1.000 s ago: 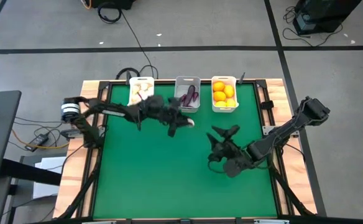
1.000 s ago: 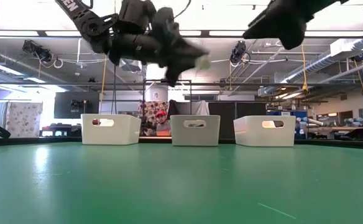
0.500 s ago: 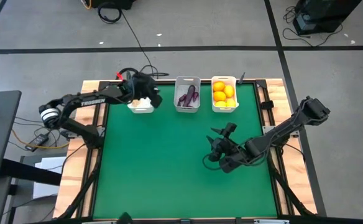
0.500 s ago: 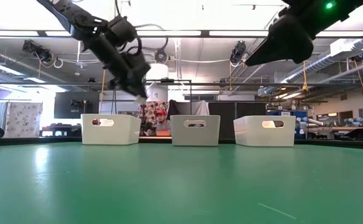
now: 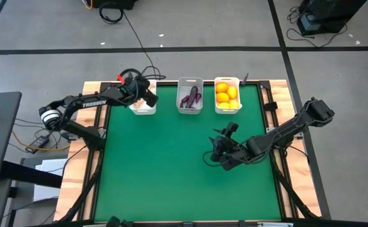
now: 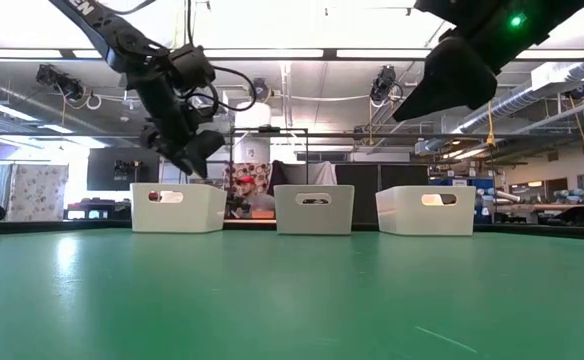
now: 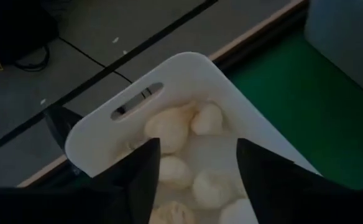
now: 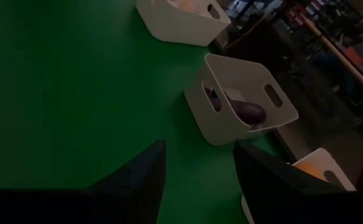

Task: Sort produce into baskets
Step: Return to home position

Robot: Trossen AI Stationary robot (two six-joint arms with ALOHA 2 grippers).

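Three baskets stand in a row at the table's far edge. The left white basket holds several off-white garlic bulbs. The middle basket holds dark purple eggplants. The right basket holds yellow-orange citrus fruits. My left gripper hangs open just above the left basket, tilted down, with nothing between its fingers. My right gripper hovers open and empty over the green mat right of centre, pointing toward the baskets.
The green mat spreads in front of the baskets. A wooden frame borders the mat left and right. Cables lie on the floor behind the left basket. In the low view a person shows far behind the baskets.
My left gripper has swung from above the mat near the middle basket toward the far left, carrying a pale garlic bulb, and has tipped down over the left basket. It has opened there, and the bulb is gone from its fingertips. My right gripper has shifted slightly left.
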